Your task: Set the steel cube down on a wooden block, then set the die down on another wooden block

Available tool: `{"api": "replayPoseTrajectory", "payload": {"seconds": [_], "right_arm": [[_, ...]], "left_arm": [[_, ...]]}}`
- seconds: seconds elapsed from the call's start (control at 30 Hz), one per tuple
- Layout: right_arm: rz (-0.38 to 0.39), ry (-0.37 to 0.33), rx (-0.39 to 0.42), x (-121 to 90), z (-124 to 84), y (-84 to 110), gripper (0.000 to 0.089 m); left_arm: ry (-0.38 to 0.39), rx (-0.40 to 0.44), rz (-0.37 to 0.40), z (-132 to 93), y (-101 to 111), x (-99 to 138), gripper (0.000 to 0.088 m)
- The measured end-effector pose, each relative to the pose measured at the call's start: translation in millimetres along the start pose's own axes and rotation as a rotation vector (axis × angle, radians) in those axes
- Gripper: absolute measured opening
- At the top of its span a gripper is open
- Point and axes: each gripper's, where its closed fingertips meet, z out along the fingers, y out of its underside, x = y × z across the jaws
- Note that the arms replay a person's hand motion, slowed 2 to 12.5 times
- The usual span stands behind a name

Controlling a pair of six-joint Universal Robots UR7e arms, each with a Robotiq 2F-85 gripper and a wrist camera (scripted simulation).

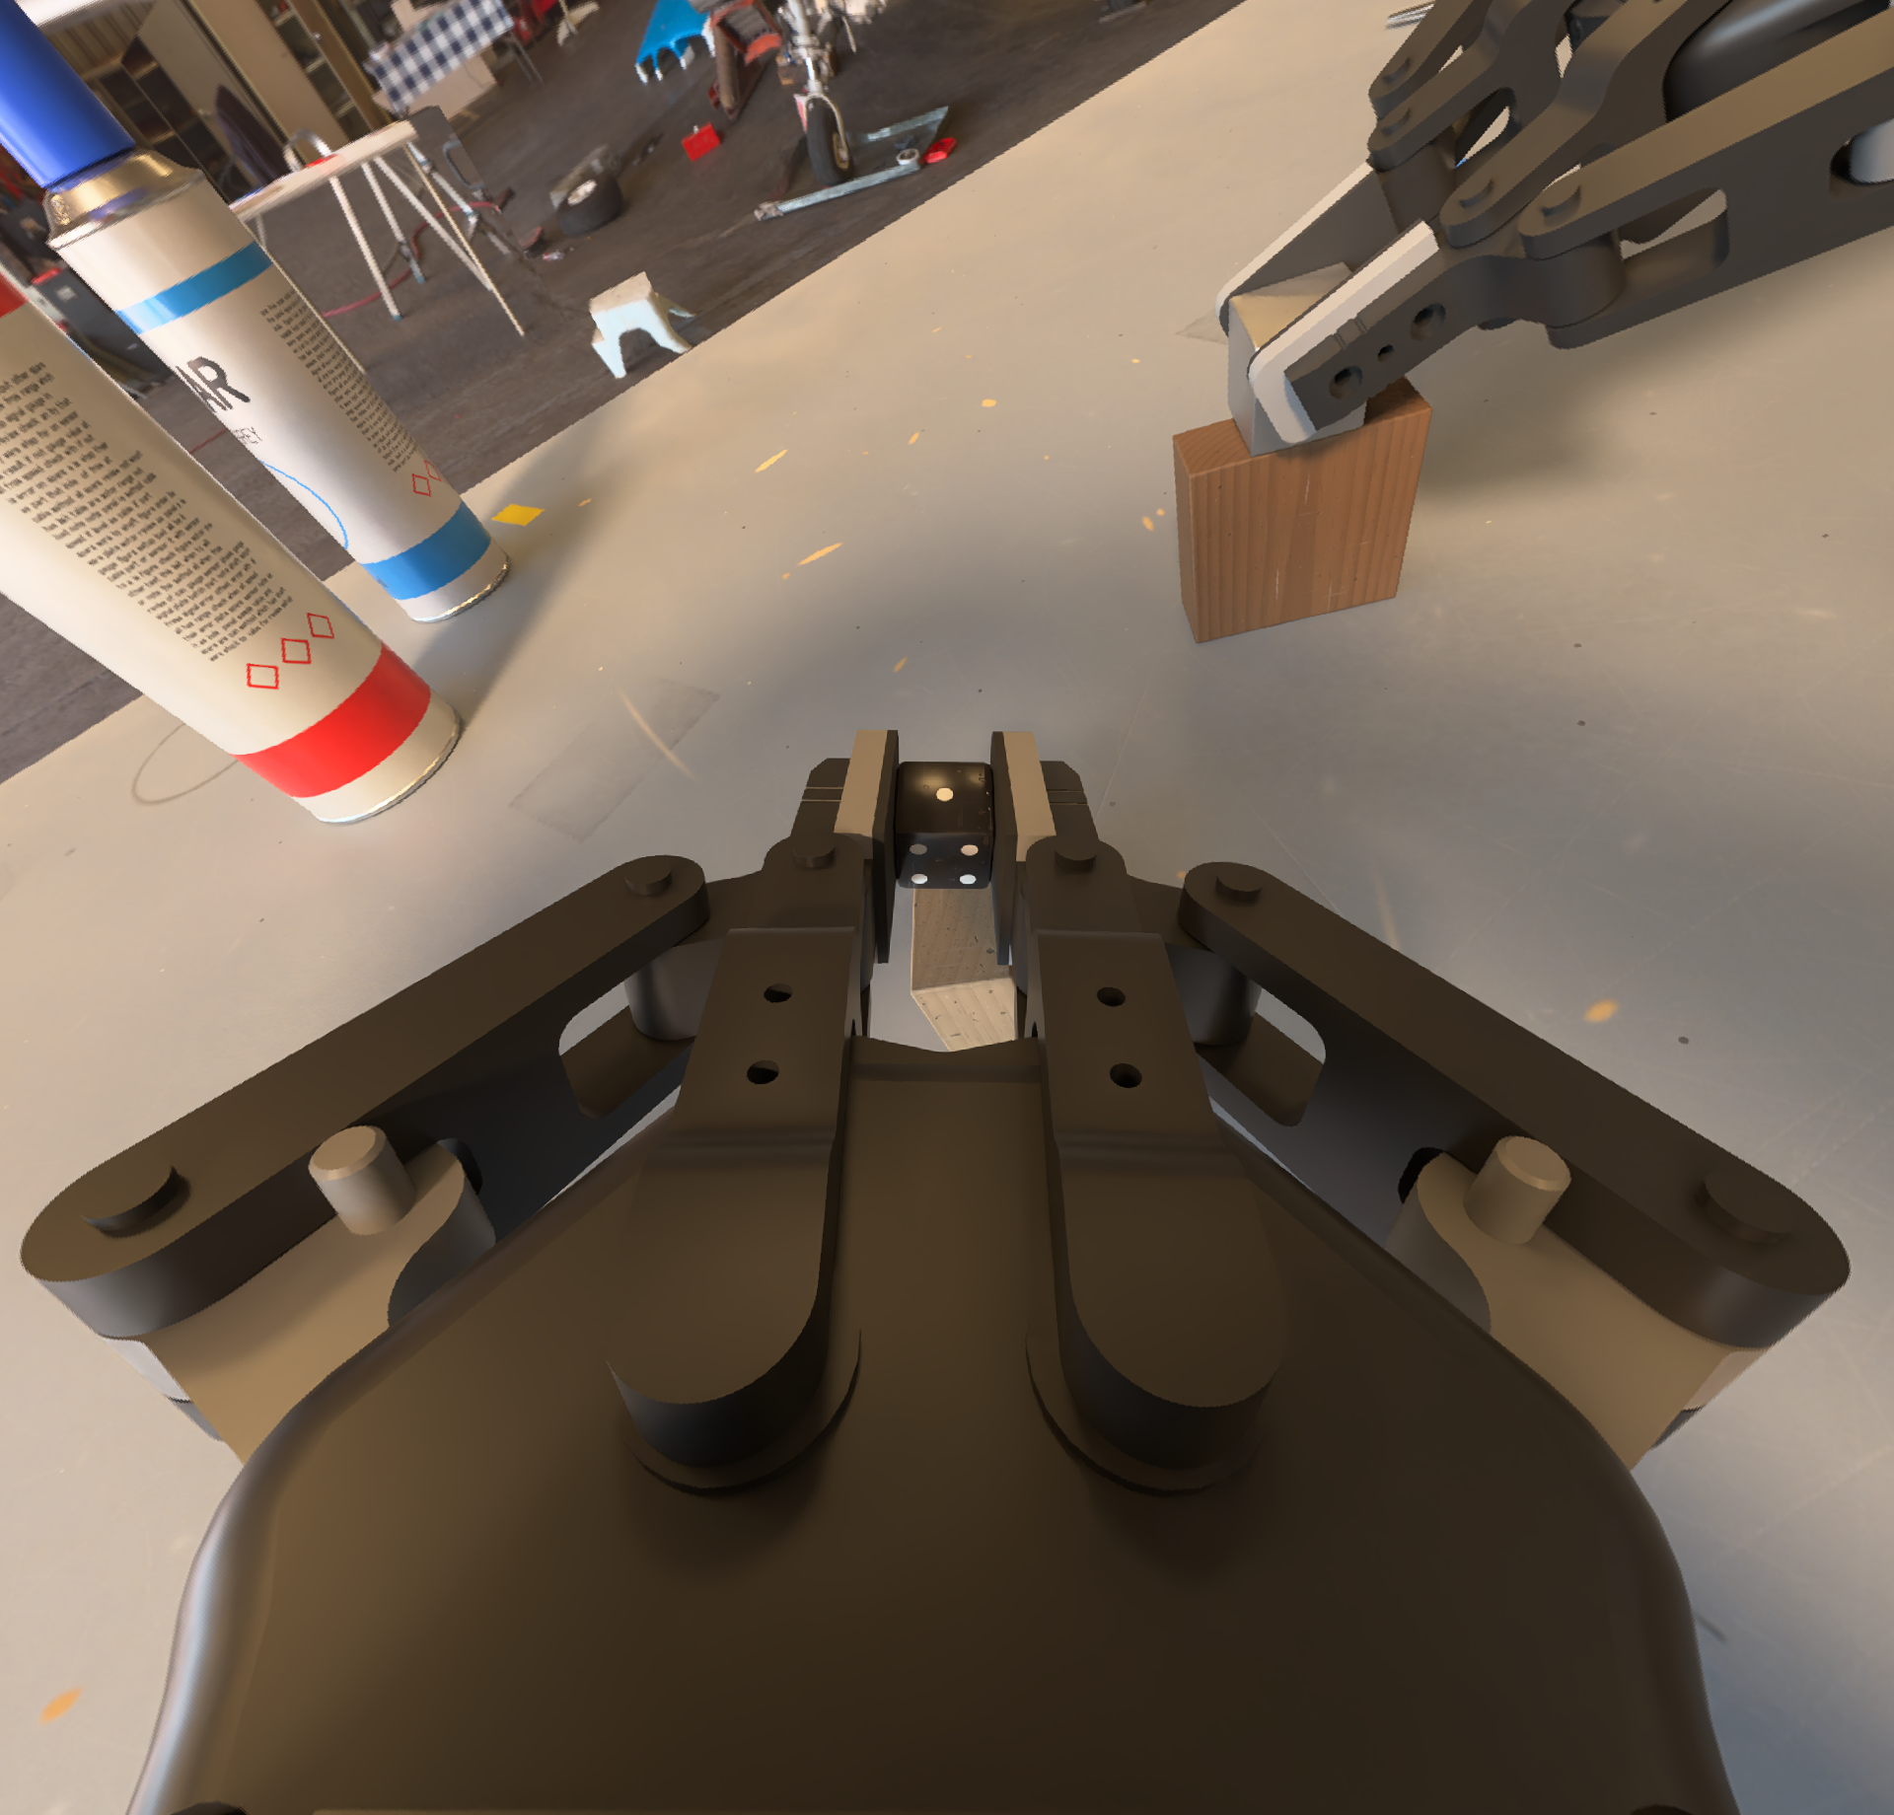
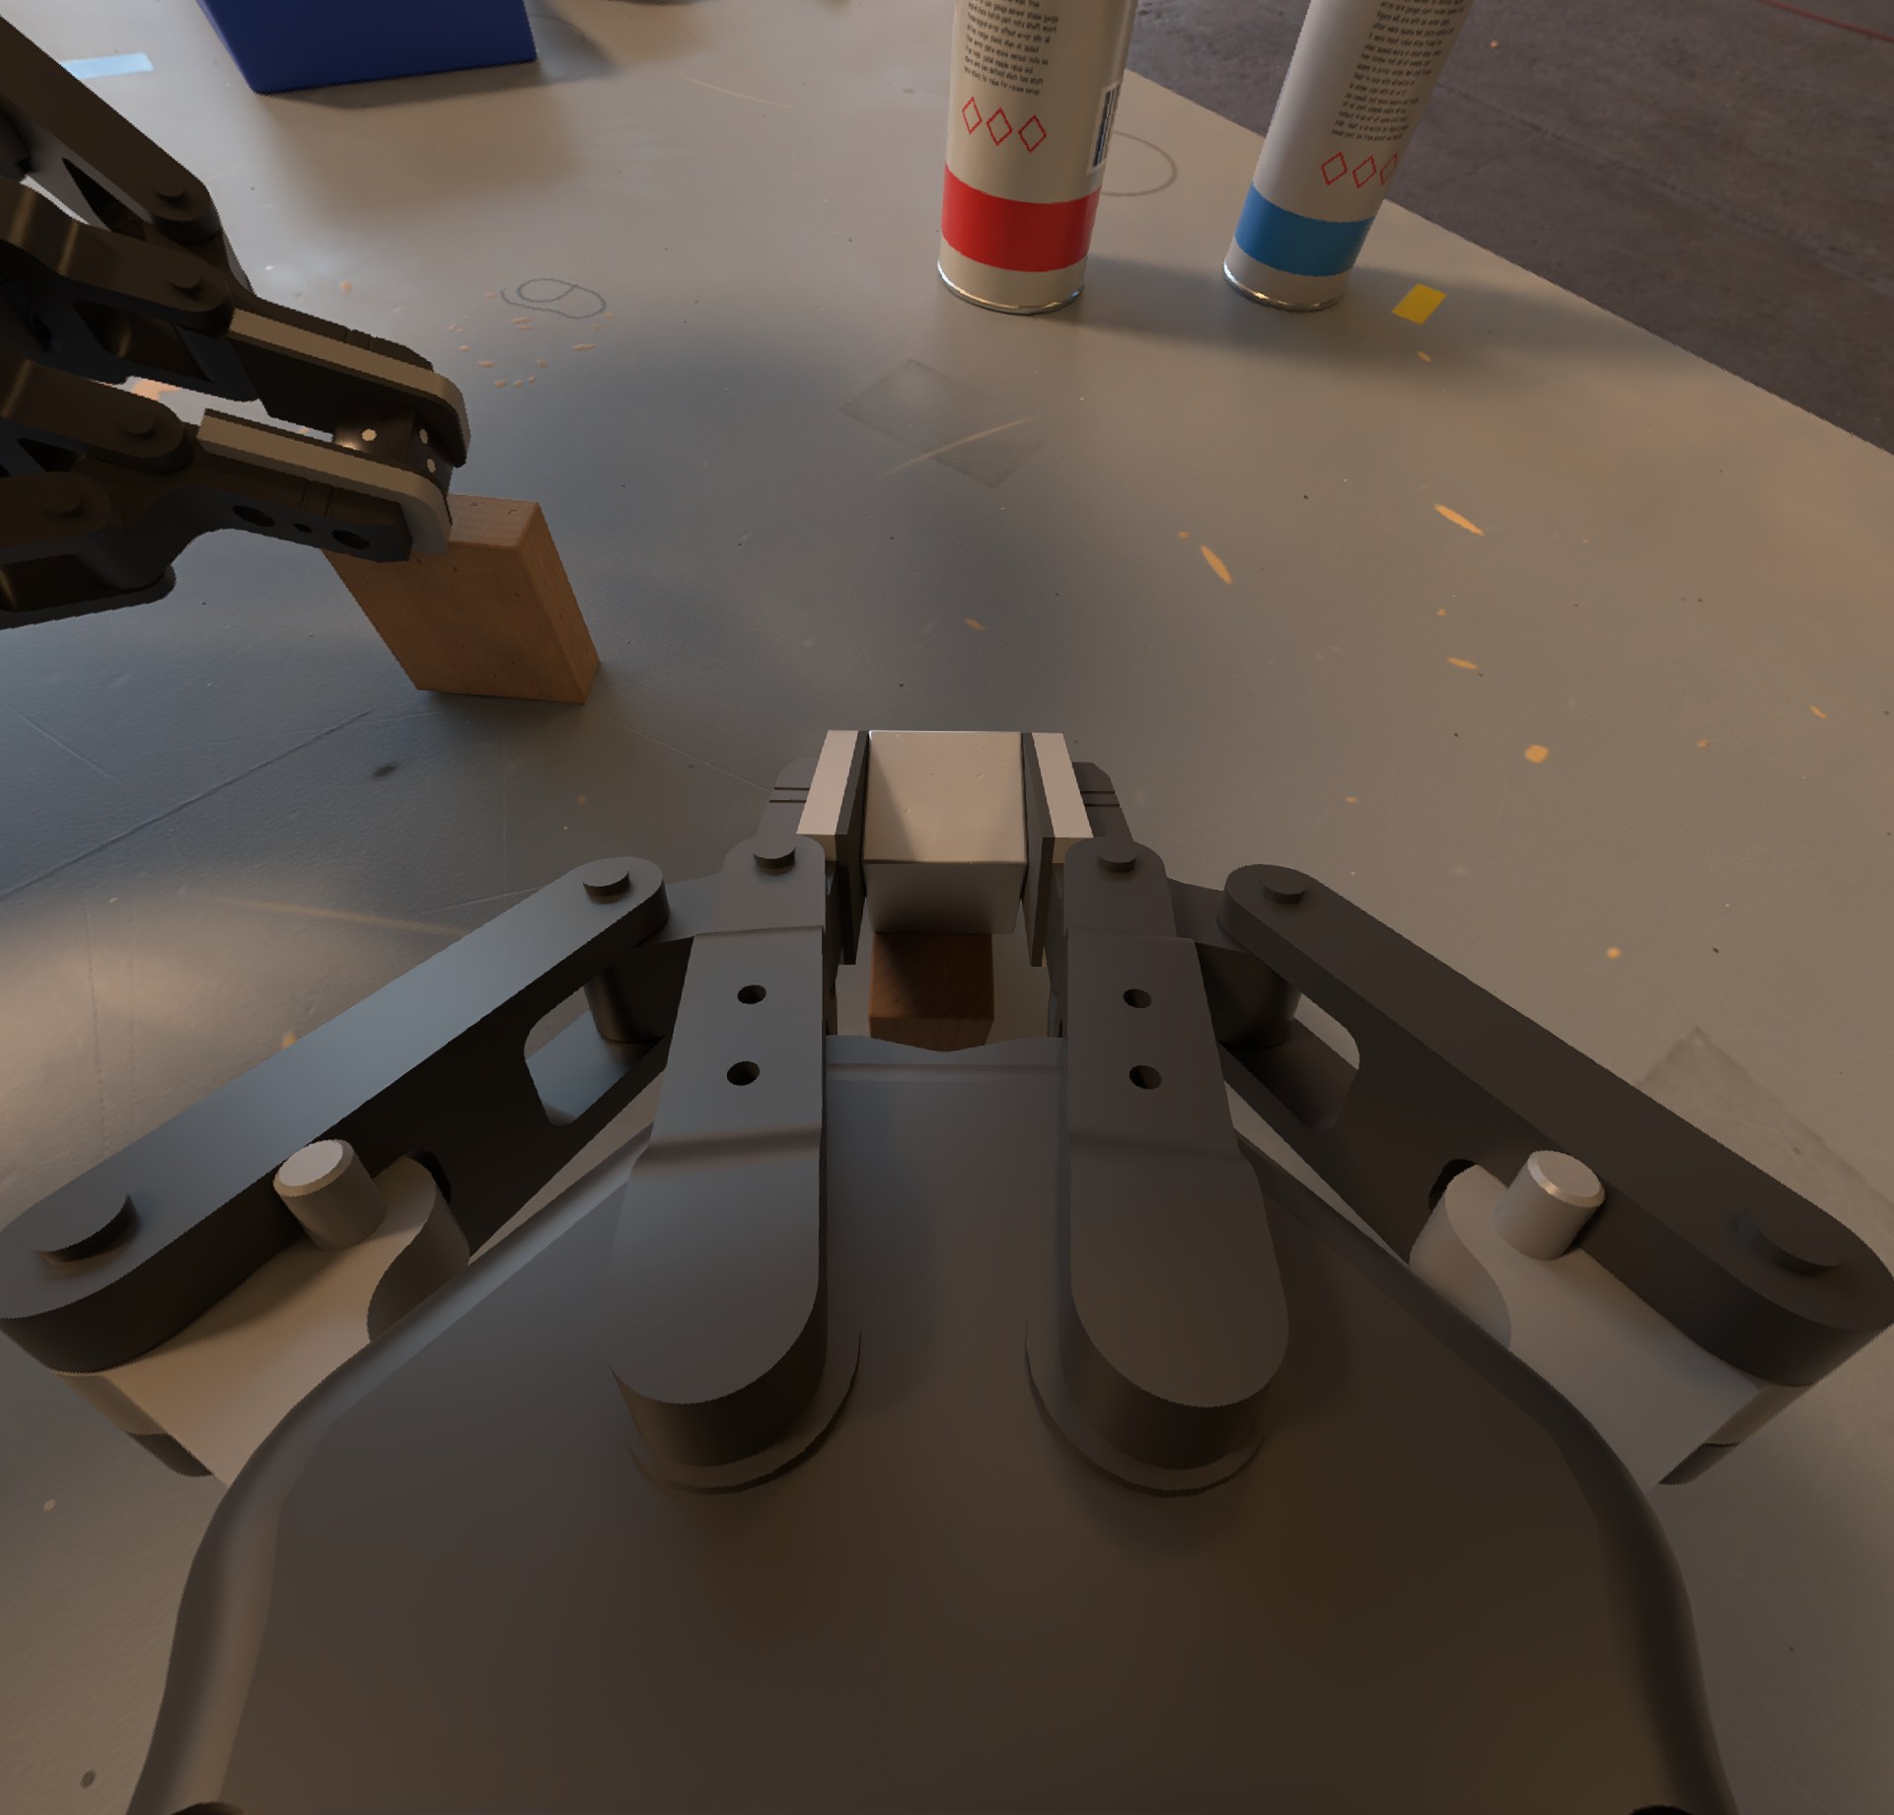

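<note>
Left end effector [image 1: 944, 782] clamped on the black die [image 1: 944, 823], held over the pale wooden block [image 1: 958, 966] beneath; right end effector [image 2: 944, 787] clamped on the steel cube [image 2: 944, 813], resting atop the darker wooden block [image 1: 1297, 526], well right of the pale one; red-banded spray can [image 1: 205, 618] and blue-banded spray can [image 1: 297, 372] upright on the table [image 1: 922, 557], left of the pale block.

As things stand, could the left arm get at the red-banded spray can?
Probably not yet: the left pincer is shut on the black die over a pale wooden block. The path to the red-banded spray can looks unobstructed otherwise.
</note>
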Motion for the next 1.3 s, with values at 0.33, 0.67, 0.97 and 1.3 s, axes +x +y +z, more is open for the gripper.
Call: {"api": "replayPoseTrajectory", "payload": {"seconds": [0.33, 0.67, 0.97, 1.3], "right_arm": [[0.005, -0.004, -0.001, 0.2, 0.2, 0.4, 0.0336], [0.012, -0.004, -0.004, 0.6, 0.4, 1.8, 0.0502], [0.013, 0.009, 0.0, 3.1, -1.0, 1.3, 0.0529], [0.012, 0.017, 0.009, 4.7, -2.9, -0.1, 0.0532]], "left_arm": [[0.0, 0.001, -0.003, 0.1, 0.0, -0.5, 0.0159], [-0.001, 0.002, -0.004, 0.1, -0.1, -0.8, 0.0159], [-0.013, 0.004, -0.007, 0.4, -0.8, -3.8, 0.0363], [-0.024, 0.004, -0.015, 0.4, -0.6, -6.1, 0.041]]}}
